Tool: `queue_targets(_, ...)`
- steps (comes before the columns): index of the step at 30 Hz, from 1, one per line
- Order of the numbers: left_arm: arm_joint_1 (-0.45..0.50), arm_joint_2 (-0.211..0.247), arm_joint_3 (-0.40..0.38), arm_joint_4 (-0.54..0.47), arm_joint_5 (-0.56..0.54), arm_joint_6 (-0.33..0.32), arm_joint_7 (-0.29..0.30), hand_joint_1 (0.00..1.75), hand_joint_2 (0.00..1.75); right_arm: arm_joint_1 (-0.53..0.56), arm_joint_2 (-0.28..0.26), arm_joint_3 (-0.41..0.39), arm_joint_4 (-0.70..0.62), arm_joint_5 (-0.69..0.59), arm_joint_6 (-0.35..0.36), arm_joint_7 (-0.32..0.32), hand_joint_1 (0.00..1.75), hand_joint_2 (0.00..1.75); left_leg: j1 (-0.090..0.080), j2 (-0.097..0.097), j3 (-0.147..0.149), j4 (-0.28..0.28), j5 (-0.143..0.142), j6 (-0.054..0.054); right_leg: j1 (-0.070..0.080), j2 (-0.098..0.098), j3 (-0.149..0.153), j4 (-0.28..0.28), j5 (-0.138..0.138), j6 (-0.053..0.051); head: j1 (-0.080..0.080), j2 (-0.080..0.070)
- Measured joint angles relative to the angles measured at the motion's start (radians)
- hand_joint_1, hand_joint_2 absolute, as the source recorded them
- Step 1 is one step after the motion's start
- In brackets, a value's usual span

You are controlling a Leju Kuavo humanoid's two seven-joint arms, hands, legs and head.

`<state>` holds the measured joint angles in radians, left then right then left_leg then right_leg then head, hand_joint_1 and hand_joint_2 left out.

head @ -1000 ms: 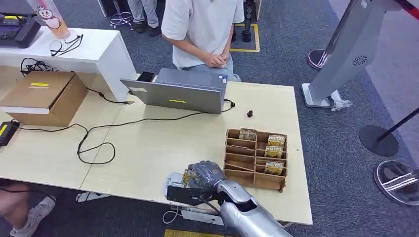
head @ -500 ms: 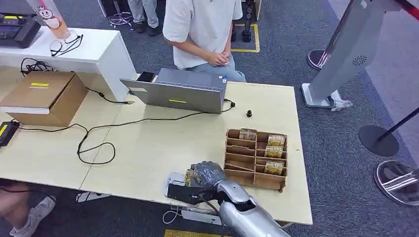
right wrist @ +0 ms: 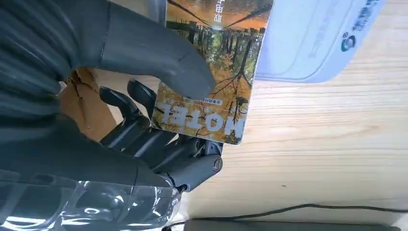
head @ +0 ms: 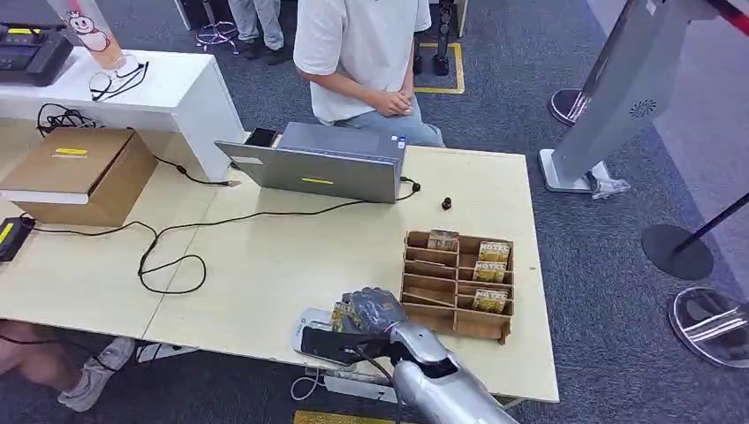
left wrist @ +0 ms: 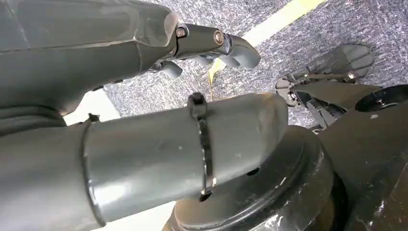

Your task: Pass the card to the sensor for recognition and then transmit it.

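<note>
- Bench: pale wood top carrying all the task items. A person in a white shirt sits at the far edge, behind the laptop.
- Change over the last second: the right robot hand has stayed at the near bench edge over the sensor, shifting only slightly. The person has turned a little on the seat. Judgement: the card is being presented for reading, so the recognition step is in progress and the handover is not yet begun.
- Laptop: open, its back toward the robot, between the robot and the person. Judgement: a handover across the bench must pass over or around it.
- Cardboard box: at the far left, well apart from the work area.
- Wooden rack: just beside the right robot hand, several slots holding more cards.
- Black cable: runs from the laptop and loops on the bench, left of the sensor and apart from it.
- Sensor: flat white-and-pale-blue unit at the near edge, partly under the card.
- Right robot hand: thumb on top and fingers beneath, clamped on the card.
- Left robot hand: hangs above the carpet, fingers open, holding nothing.
- Card: printed "HOTEL", its far end lying over the sensor.
</note>
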<state>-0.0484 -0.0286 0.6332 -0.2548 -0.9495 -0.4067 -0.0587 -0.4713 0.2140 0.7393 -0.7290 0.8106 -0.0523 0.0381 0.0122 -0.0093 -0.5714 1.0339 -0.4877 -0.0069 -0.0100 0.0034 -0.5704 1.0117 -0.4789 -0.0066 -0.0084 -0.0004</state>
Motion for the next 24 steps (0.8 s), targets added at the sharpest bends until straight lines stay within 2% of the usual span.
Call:
queue_targets(15,-0.005,0.0,-0.01,0.0,0.01,0.0,0.006,0.0,0.0,0.021,-0.002,-0.004,-0.073,0.014,0.015,-0.006,1.75,1.75,0.0,0.0,0.0,0.0,0.0,0.0,0.0,0.0,0.0,0.0,0.0,0.0,0.0,0.0)
queue_targets(24,-0.008,0.0,-0.014,0.0,0.016,0.003,0.006,0.0,0.0,0.038,-0.014,-0.008,-0.186,-0.006,0.032,-0.022,1.75,1.75,0.0,0.0,0.0,0.0,0.0,0.0,0.0,0.0,-0.001,0.0,0.0,0.0,0.0,0.0)
